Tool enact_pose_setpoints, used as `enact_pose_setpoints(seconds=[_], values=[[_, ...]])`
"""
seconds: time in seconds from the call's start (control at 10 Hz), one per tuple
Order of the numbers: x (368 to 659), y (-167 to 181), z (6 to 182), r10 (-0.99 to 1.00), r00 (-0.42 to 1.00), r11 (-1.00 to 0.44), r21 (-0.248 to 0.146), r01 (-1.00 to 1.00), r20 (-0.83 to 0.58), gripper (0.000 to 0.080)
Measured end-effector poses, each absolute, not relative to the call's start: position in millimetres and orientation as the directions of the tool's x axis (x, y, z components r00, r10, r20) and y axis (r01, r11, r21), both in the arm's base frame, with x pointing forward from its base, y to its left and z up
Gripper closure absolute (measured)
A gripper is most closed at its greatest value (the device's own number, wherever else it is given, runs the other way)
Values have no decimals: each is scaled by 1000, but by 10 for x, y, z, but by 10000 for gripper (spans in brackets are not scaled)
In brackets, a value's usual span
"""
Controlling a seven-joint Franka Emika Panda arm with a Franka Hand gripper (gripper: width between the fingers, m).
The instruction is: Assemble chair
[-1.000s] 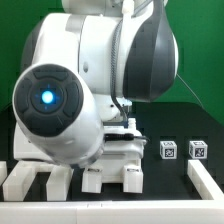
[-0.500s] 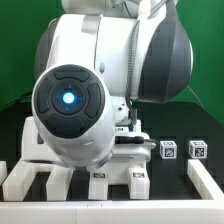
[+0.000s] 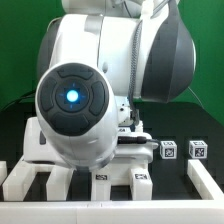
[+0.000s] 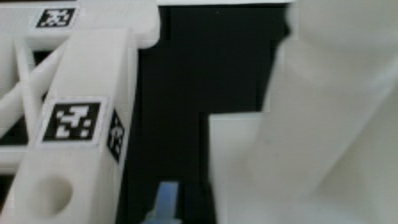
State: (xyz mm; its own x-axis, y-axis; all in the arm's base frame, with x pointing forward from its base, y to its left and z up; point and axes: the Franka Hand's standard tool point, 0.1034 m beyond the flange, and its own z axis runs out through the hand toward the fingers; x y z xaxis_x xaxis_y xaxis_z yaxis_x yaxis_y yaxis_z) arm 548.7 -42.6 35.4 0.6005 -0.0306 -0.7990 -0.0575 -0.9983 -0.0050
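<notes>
White chair parts (image 3: 120,182) line the near edge of the black worktop (image 3: 205,125). Two tagged cubes (image 3: 170,149) stand apart at the exterior view's right, with bare surface between. The arm (image 3: 90,90) masks the pincer (image 3: 132,136), and whether it is open or closed cannot be told.

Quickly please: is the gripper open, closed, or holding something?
Gripper: cannot be told. The arm blocks the exterior view; the wrist view is too blurred to show its fingers.
</notes>
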Motion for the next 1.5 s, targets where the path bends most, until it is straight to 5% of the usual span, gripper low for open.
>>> enact_pose_setpoints(seconds=[0.1,0.3,0.4,0.5,0.6,1.5], values=[[5481,-432,347,-32,599,-998,-5,-59,-800,667],[5477,-438,342,-32,598,-998,-4,-60,-801,392],[5476,-440,341,-33,598,-998,-4,-60,-801,392],[5475,-443,339,-33,598,-998,-4,-61,-801,215],[5475,-446,338,-33,598,-998,-4,-61,-801,170],[5491,-509,327,-42,601,-997,-4,-75,-798,150]])
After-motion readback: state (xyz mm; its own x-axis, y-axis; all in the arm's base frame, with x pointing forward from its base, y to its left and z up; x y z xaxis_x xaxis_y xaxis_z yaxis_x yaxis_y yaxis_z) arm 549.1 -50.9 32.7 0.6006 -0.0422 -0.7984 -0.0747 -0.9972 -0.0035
